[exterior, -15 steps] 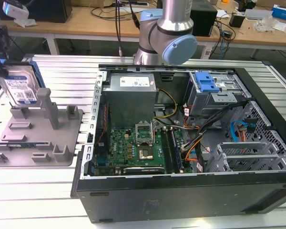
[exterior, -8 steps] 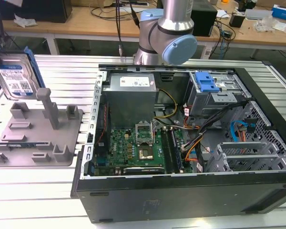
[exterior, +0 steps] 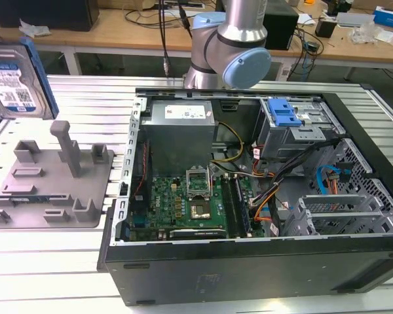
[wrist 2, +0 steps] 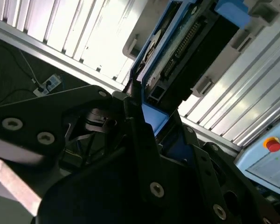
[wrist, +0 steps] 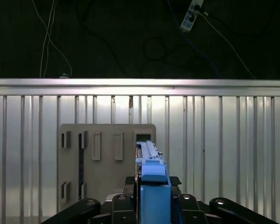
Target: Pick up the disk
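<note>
Exterior view: the disk point(exterior: 16, 82) hangs upright at the exterior view's far left, raised clear of the grey fixture point(exterior: 49, 186) with upright posts that lies on the slatted metal table point(exterior: 85, 91). The open computer case point(exterior: 249, 196) stands to the exterior view's right, with the robot arm point(exterior: 232, 46) behind it.

Both wrist views: the gripper point(wrist: 151, 186) is clenched on the disk point(wrist: 151, 163), its black fingers point(wrist 2: 133, 116) pressing either side of the blue rail; the disk's point(wrist 2: 186, 46) edge projects straight out beyond them. The fixture point(wrist: 102, 158) lies beyond, apart from the disk.
</note>
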`<state>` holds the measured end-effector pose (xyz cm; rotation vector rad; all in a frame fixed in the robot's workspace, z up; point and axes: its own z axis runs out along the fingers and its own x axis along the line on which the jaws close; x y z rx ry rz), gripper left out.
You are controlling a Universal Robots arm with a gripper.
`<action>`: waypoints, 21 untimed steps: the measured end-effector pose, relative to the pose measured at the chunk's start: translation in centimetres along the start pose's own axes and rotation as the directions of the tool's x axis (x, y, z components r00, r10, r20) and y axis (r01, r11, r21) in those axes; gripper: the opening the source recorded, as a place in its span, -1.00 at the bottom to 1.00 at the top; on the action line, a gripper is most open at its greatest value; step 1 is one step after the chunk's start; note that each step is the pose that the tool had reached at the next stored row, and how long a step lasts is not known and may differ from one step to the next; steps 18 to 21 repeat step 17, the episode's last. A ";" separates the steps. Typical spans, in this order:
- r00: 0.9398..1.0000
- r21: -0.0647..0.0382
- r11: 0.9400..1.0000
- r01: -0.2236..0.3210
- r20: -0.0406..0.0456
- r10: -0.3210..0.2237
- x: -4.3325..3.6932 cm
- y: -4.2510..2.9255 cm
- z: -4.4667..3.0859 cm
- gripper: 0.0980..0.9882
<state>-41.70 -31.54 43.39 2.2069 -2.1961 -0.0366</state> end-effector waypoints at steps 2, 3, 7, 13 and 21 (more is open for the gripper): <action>1.000 0.000 1.000 0.000 0.000 0.000 0.01 0.06 -1.60 -0.40; 1.000 0.000 1.000 0.000 0.001 0.000 0.02 0.09 -2.56 -0.40; 1.000 0.000 1.000 0.000 0.002 0.000 0.03 0.13 -3.57 -0.40; 1.000 0.000 1.000 0.000 0.002 0.000 0.03 0.13 -3.66 -0.40; 1.000 0.000 1.000 0.000 0.002 0.000 0.03 0.14 -3.76 -0.40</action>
